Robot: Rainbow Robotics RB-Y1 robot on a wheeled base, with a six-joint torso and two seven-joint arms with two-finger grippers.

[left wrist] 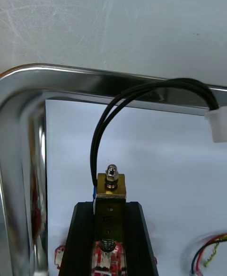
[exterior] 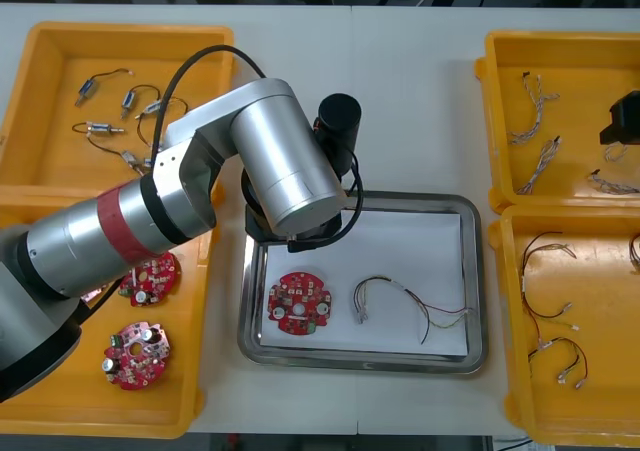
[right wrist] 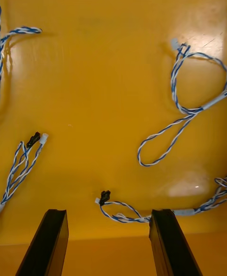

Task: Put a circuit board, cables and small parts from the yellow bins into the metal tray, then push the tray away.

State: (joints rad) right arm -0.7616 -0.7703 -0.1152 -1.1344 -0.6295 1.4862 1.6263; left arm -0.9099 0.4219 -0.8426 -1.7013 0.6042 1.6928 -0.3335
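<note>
Red board (exterior: 298, 304), cable (exterior: 395, 296) in tray (exterior: 476, 271). My left pincer (left wrist: 111, 207) holds small part (left wrist: 111, 185) above; right pincer (right wrist: 109, 215) wide over blue-white cables (right wrist: 189, 111). Push waits.

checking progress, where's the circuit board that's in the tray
In the front view the circuit board lies in the left half of the metal tray, just left of the red and yellow cable.

The metal tray's (exterior: 476, 281) far left corner is blocked by the left arm (exterior: 280, 161), with the left pincer (left wrist: 109, 205) clamped on a small metal part (left wrist: 111, 183). Its near half is taken by a circuit board (exterior: 299, 303) and a cable (exterior: 395, 293); the far right is left bare. Blue and white cables (right wrist: 184, 115) are strewn before the spread right pincer (right wrist: 109, 219).
</note>
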